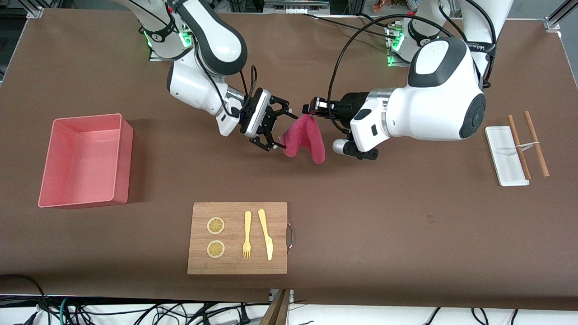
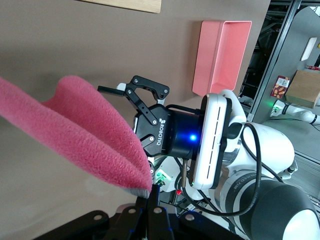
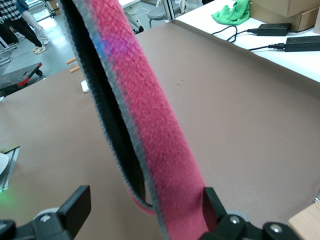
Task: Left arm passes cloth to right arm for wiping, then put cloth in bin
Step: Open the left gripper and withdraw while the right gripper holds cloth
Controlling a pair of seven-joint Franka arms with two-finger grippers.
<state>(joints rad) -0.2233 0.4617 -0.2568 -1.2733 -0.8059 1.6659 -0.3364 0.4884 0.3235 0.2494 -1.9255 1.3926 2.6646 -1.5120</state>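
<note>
The magenta-red cloth (image 1: 307, 141) hangs folded in the air over the middle of the table, its dark grey face inside the fold (image 3: 120, 135). My left gripper (image 1: 309, 113) is shut on its top corner, and in the left wrist view the closed fingertips (image 2: 152, 192) pinch the grey stitched edge of the cloth (image 2: 85, 135). My right gripper (image 1: 281, 128) is open beside the hanging cloth. In the right wrist view its fingers (image 3: 213, 200) stand wide apart with the cloth (image 3: 160, 130) between them, one pad touching the red face. The light-pink bin (image 1: 125, 158) stands toward the right arm's end of the table.
A wooden cutting board (image 1: 280, 216) lies nearer the front camera, with two lemon slices, a yellow fork and a yellow knife on it. A small white tray (image 1: 501, 153) and brown chopsticks (image 1: 536, 143) lie toward the left arm's end. The bin (image 2: 220, 55) also shows in the left wrist view.
</note>
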